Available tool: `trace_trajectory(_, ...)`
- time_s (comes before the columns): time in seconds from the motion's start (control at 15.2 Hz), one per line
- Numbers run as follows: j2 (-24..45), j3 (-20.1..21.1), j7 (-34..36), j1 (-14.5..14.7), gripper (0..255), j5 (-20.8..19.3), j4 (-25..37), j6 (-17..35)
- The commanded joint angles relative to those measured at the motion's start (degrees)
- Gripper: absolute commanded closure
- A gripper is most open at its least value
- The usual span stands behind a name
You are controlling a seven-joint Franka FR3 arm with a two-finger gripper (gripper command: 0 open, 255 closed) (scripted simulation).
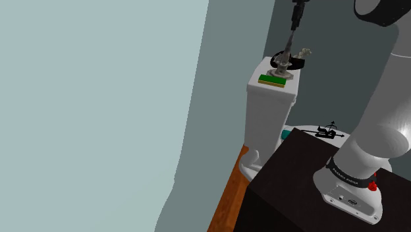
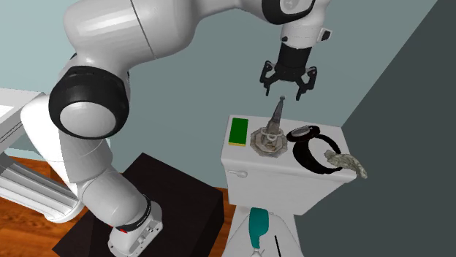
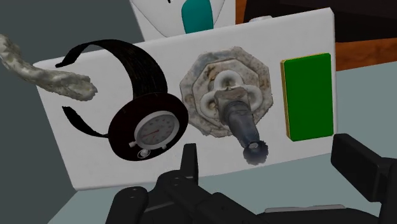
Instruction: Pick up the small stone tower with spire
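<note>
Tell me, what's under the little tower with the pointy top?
The stone tower stands on the white toilet tank lid, between a green block and a black wristwatch. The patch of lid beneath its base is covered, so I can't see it.

Nothing readable — white lettering (too small) on the arm's band [image 1: 347, 175].

White arm [image 2: 109, 33] (black end effector [image 2: 284, 89])

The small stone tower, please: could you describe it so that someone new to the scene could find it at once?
Find the white toilet tank. On top of it, the tower stands between a green block and a black watch. It alone rises tall: a grey pointed spire on a wide, many-sided base.
</note>
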Motion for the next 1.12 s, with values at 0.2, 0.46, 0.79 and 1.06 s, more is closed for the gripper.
trace_trajectory(0.2, -0.62, 0.17, 0.19, 0.46, 0, -0.31, -4.60, 4.10)
trace_trajectory(0.46, -0.95, 0.22, 0.35, 0.65, 255, -0.50, -6.24, 5.45)
trace_trajectory(0.79, -0.89, 0.24, 0.38, 0.65, 255, -0.47, -6.21, 5.48)
trace_trajectory(1.06, -1.04, 0.23, 0.39, 0.69, 255, -0.55, -6.33, 5.47)
